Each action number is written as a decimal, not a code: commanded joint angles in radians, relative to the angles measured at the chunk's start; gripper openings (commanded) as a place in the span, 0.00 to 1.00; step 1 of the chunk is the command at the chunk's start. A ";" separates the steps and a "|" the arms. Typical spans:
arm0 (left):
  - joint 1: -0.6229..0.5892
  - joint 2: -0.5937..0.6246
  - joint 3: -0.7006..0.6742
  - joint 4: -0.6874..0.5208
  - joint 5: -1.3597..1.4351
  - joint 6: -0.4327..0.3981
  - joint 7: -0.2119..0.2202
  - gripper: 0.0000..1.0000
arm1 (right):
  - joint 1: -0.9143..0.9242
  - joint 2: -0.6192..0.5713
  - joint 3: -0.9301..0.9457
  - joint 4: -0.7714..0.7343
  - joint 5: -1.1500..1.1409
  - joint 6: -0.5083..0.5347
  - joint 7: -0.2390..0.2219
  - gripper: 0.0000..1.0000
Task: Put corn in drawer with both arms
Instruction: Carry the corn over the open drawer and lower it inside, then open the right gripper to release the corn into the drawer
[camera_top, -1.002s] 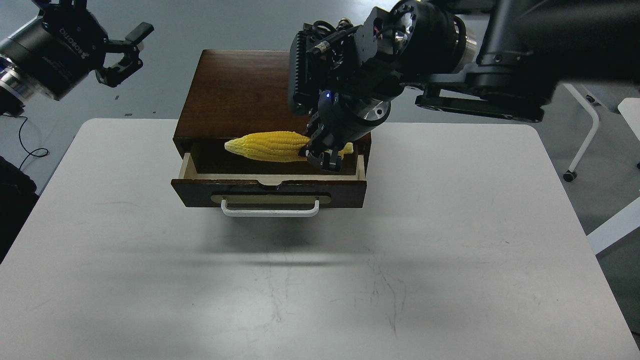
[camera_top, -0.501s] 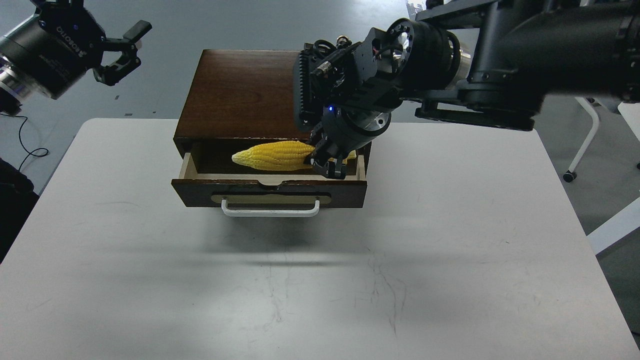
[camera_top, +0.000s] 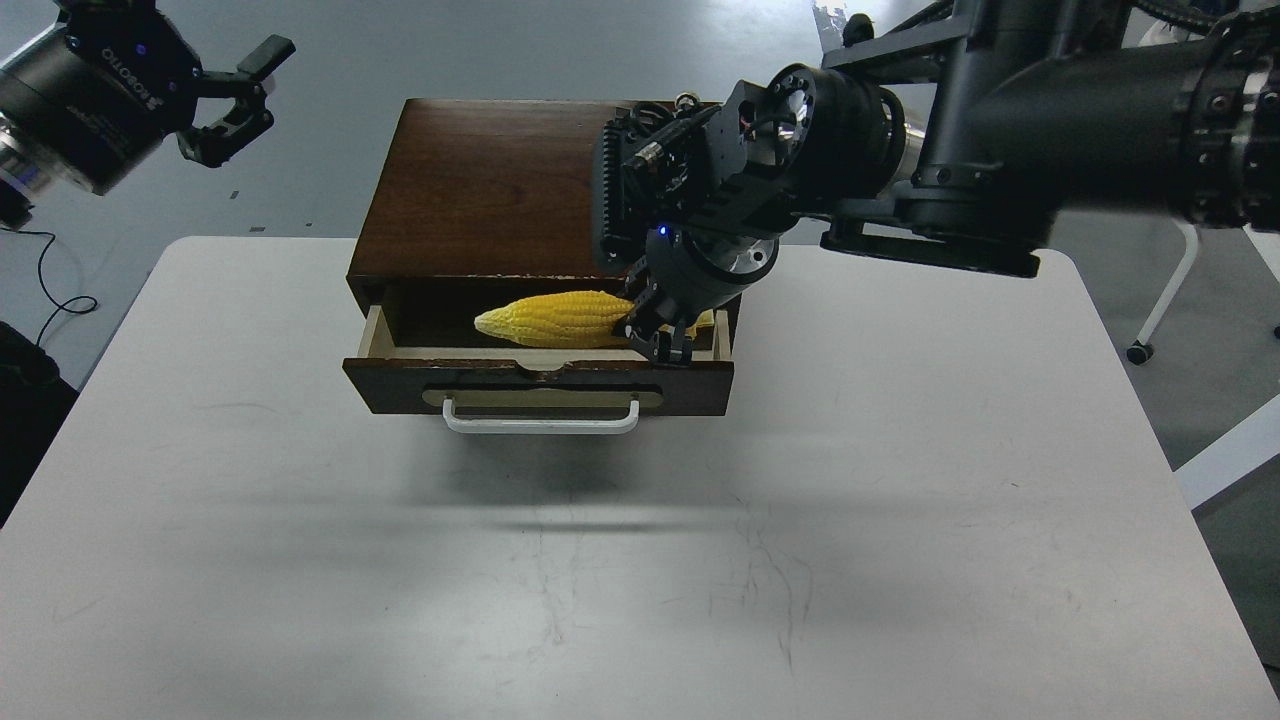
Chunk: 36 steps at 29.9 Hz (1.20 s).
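The dark brown wooden box (camera_top: 480, 185) stands at the table's far middle with its drawer (camera_top: 540, 385) pulled out toward me. The yellow corn (camera_top: 555, 318) lies across the drawer's opening, tip to the left. My right gripper (camera_top: 665, 335) reaches down from the right and is shut on the corn's thick right end, low inside the drawer. My left gripper (camera_top: 235, 95) hangs in the air at the far upper left, open and empty, well away from the box.
The white table (camera_top: 640, 560) spreads in front of the drawer, scuffed and bare. My right arm's bulky wrist (camera_top: 760, 160) hangs over the box's right half. A chair base (camera_top: 1160, 300) stands off the table at the right.
My right gripper has lowered the corn into the drawer and shifted it slightly right. My left gripper has drifted a little up and left.
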 joint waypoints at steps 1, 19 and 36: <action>0.000 0.002 0.000 0.000 0.000 0.000 0.000 0.99 | -0.015 0.002 0.000 -0.012 -0.001 0.000 0.000 0.21; 0.000 0.002 -0.001 0.000 0.000 0.000 0.000 0.99 | -0.032 0.002 -0.001 -0.020 0.001 0.000 0.000 0.44; 0.000 0.002 -0.009 0.000 0.000 0.000 0.000 0.99 | -0.031 0.001 -0.001 -0.018 0.001 0.000 0.000 0.64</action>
